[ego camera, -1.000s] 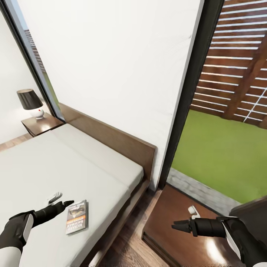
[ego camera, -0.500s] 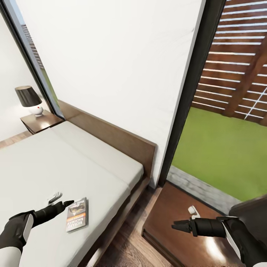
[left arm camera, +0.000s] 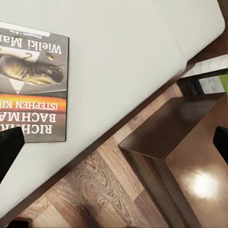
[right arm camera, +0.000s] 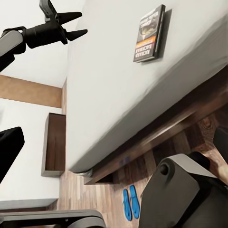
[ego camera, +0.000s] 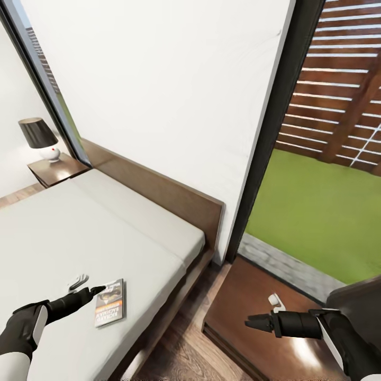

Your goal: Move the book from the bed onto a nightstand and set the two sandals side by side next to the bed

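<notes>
The book (ego camera: 109, 302) lies flat on the off-white mattress of the bed (ego camera: 63, 238), near its right edge, dark cover with an orange band facing up. My left gripper (ego camera: 91, 284) hovers open just left of the book, not touching it. In the left wrist view the book (left arm camera: 31, 80) sits close ahead at the upper left, beyond the left finger. My right gripper (ego camera: 259, 309) is open and empty above the glossy nightstand (ego camera: 248, 296) beside the bed. The two blue sandals (right arm camera: 129, 202) lie side by side on the floor, off the low end of the bed frame.
A second nightstand (ego camera: 55, 170) with a black-shaded lamp (ego camera: 39, 137) stands across the bed. A dark window frame (ego camera: 275, 132) and glass rise behind the near nightstand. Wood-plank floor (ego camera: 180, 349) runs between bed and nightstand. A long dark bench (right arm camera: 54, 142) stands beyond the bed.
The whole picture has drifted a little, with bed, lamp and book sliding slightly upward: the camera moved. Both grippers hold the same open pose.
</notes>
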You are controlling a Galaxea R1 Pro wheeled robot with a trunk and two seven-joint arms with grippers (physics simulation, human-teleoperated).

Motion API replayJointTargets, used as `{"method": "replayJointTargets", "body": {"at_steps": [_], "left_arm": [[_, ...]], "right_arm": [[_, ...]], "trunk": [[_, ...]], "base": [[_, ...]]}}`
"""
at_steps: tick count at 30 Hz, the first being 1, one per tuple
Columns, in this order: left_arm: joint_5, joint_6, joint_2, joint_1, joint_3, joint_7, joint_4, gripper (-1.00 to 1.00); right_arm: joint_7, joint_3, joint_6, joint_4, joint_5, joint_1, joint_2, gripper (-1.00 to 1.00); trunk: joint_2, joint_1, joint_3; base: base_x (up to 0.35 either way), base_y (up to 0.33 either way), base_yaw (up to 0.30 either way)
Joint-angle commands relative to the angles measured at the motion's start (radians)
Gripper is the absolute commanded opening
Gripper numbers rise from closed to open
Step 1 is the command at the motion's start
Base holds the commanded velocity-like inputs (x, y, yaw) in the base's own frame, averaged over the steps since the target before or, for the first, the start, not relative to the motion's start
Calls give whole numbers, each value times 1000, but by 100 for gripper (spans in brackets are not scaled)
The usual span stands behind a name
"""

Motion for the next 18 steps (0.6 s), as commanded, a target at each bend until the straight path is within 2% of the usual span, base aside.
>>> {"method": "replayJointTargets", "body": {"at_steps": [1,18], "left_arm": [[-8,6,-1,-1,5,-9,-1,100],[-8,6,-1,-1,5,-9,-1,100]], "right_arm": [[3,0,11,0,-1,-1,0,100],[6,0,11,-1,-1,-1,-1,100]], "trunk": [[-2,1,-3],[-2,1,-11]], "base": [[0,0,0],[0,0,0]]}}
